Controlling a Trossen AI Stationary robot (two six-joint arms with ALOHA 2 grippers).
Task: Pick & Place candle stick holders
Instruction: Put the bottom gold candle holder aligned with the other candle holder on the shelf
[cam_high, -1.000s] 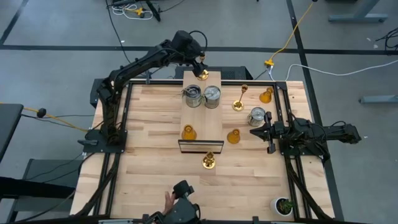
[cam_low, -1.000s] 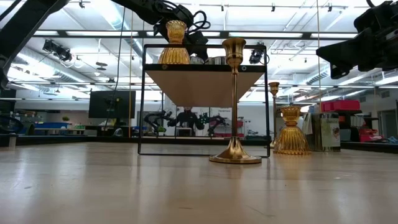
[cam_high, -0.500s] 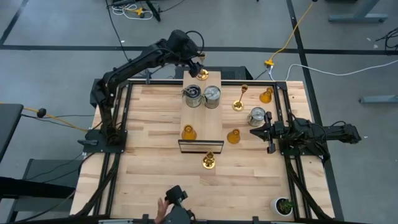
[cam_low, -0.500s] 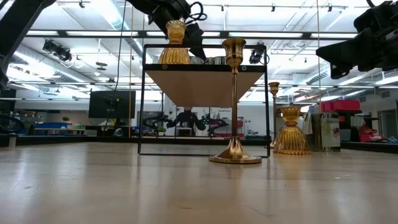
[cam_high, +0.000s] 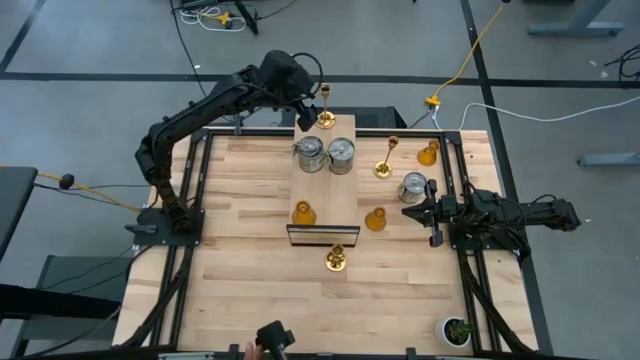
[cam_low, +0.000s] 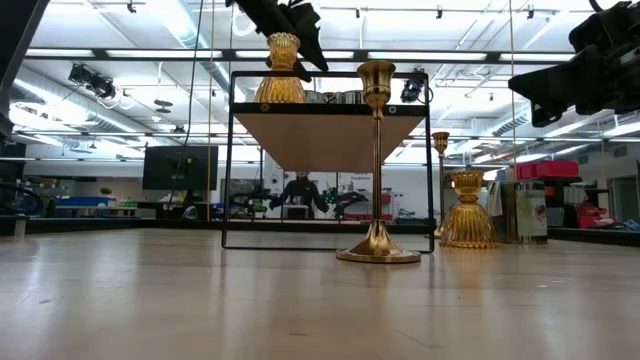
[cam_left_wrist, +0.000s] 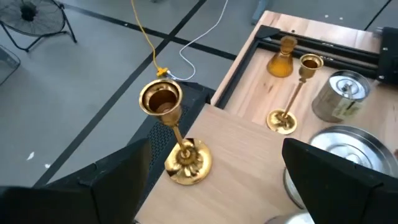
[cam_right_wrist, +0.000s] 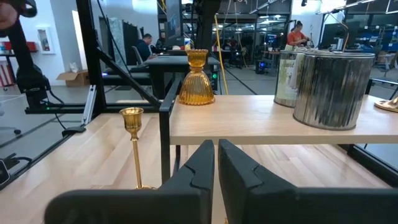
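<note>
A: Starting at the near edge of the pale wooden table (cam_high: 240, 270). What is standing there?

B: A slender shiny gold candlestick with a round base (cam_high: 335, 259) is standing just in front of the black-framed wooden shelf (cam_high: 342, 200). A small green potted plant (cam_high: 458, 330) is sitting at the near right corner, well apart from everything else.

A: And on the shelf itself?

B: A squat amber-orange holder (cam_high: 303, 212) is sitting near its front edge. Two silver metal cans (cam_high: 311, 153) are standing side by side farther back, and a second gold candlestick (cam_left_wrist: 171, 134) is standing upright at the far end.

A: The rest of the pieces?

B: To the right of the shelf, on the table: another amber holder (cam_high: 376, 219), a third silver can (cam_high: 413, 186), a third gold candlestick (cam_high: 386, 158), and the last amber holder (cam_high: 428, 153) by the far rail.

A: Right pincer (cam_high: 413, 212)?

B: It is waiting at the right side of the table, just beside the third can, with its fingers pressed together and nothing between them.

A: Left pincer (cam_high: 309, 105)?

B: It is hovering at the shelf's far left corner, fingers spread wide to the left of the candlestick there without touching it, holding nothing.
</note>
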